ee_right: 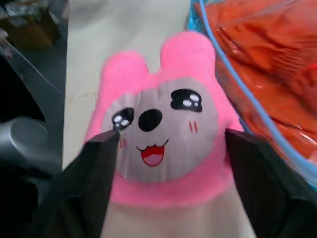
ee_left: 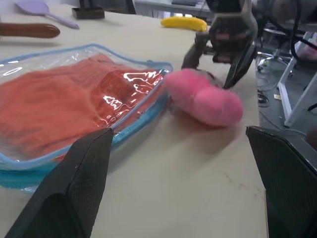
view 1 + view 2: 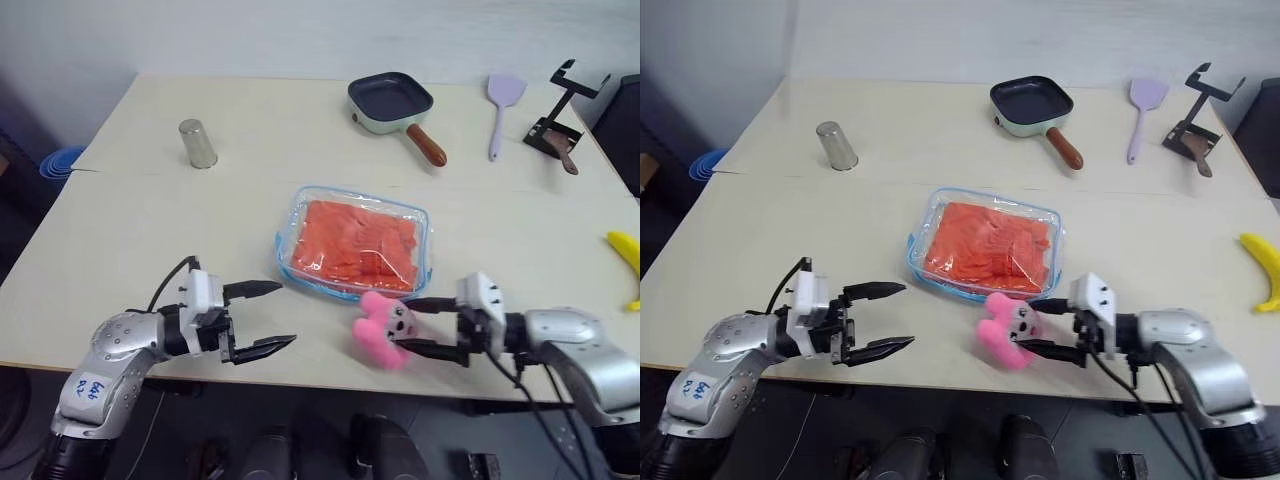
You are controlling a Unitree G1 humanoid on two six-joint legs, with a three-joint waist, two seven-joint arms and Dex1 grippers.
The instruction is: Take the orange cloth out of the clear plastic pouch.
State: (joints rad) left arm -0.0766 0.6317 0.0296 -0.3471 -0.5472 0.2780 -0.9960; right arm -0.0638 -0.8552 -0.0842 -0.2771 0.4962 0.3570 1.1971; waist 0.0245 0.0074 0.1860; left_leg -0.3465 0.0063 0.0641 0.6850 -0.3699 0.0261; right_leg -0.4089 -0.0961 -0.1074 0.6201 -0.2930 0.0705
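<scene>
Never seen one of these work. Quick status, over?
Left gripper open, empty. Right gripper open around pink plush toy. Orange cloth inside clear plastic pouch. Toy beside pouch's near edge.

Office or lab: office chairs behind worktable.

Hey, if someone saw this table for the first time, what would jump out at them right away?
The bright orange cloth catches the eye first, sealed inside the clear plastic pouch at the middle of the table. Next is the pink plush toy just in front of the pouch's near right corner, sitting between the open jaws of the right gripper. The left gripper hovers open near the table's front edge, to the pouch's left.
</scene>
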